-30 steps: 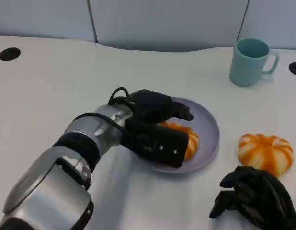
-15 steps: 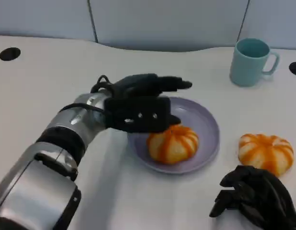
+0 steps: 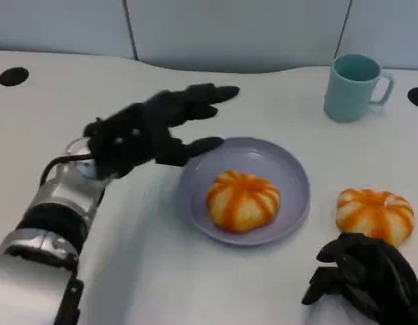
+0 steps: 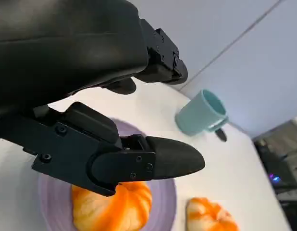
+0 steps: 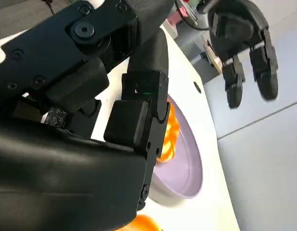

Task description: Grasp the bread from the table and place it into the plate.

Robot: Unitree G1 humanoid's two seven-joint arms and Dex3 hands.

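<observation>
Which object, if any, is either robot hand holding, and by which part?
Nothing is held. The left hand hovers with fingers spread beside the lilac plate; the right hand is curled, empty.

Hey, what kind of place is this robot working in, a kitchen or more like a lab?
More likely a lab or office test bench than a kitchen: a plain white desk with black cable holes, grey partition panels behind it, and only a few props laid out, a plate, a mug and two breads.
</observation>
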